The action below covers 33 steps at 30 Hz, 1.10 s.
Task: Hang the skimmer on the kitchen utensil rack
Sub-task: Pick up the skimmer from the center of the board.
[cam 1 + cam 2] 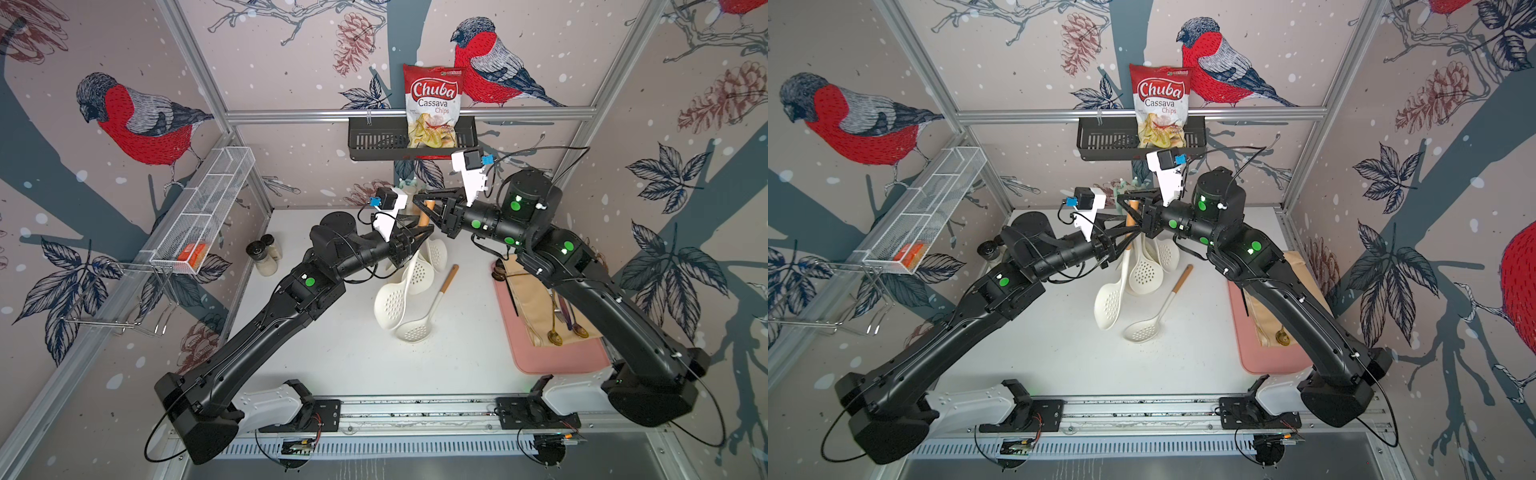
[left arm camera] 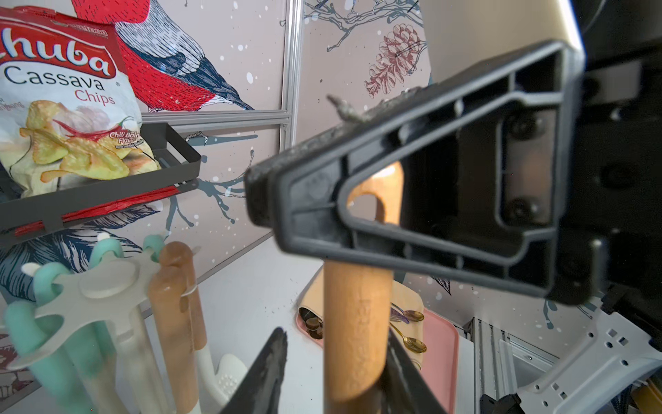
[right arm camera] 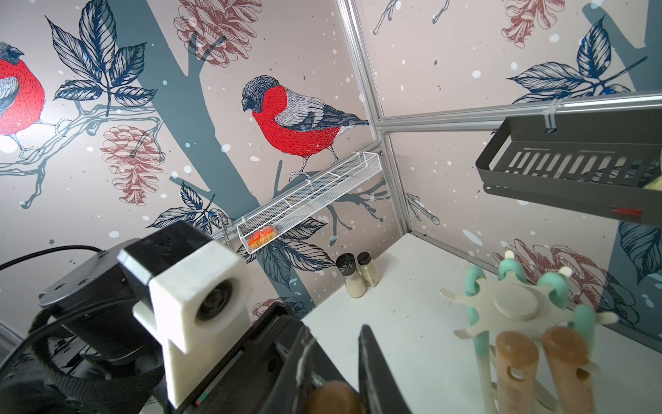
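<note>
— Nearest the front rail, why is that white perforated skimmer with the wood-tipped handle (image 1: 428,307) lying flat on the white tabletop (image 1: 332,365)?

— It looks like a spare, left aside. The one in play, the skimmer with the round wooden handle (image 2: 358,294), hangs upright in mid-air just beside the cream-white star-topped kitchen utensil rack (image 2: 104,286), on no hook yet.

— Who has it?

— The right gripper (image 1: 420,202) is clamped on the handle's top, by the hanging hole. The left gripper (image 2: 336,337) straddles the handle lower down with a gap at one finger, so it isn't gripping. I'd guess a handover, to free the hole end for a hook arm.

— Any writing?

— Farthest back, the red-and-white snack bag (image 1: 432,104) in the black slotted wall basket (image 1: 374,141) reads "Chuba Cassava Chips". Smaller print starts "Chili", then blurs.
</note>
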### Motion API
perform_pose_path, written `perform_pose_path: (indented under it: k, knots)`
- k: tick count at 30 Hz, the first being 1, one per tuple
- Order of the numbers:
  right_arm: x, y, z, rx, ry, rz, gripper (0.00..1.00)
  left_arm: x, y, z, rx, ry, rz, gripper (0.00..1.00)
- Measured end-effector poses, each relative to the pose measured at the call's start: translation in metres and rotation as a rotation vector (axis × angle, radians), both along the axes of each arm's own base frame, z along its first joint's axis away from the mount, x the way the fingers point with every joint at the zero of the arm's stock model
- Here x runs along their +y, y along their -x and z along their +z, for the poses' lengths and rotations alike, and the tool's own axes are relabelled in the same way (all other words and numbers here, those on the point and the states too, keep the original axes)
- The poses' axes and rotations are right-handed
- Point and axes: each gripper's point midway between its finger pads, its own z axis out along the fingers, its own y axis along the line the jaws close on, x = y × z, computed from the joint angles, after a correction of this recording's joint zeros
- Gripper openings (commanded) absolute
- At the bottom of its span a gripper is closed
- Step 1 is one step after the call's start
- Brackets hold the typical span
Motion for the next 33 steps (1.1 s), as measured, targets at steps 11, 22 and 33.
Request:
perform_pose_path:
  k: [11, 22, 33]
  knots:
    - [0.000, -0.005, -0.004, 0.008, 0.010, -0.034, 0.00, -0.008, -0.002, 0.001, 0.000, -0.004, -0.025, 0.00]
    - [-0.023, -0.001, -0.005, 0.002, -0.011, -0.089, 0.87, 0.012, -0.002, -0.018, 0.053, -0.022, 0.070, 0.00]
    - [-0.120, -0.055, -0.057, 0.150, -0.033, -0.459, 0.80, 0.066, -0.033, -0.047, 0.169, -0.071, 0.431, 0.00]
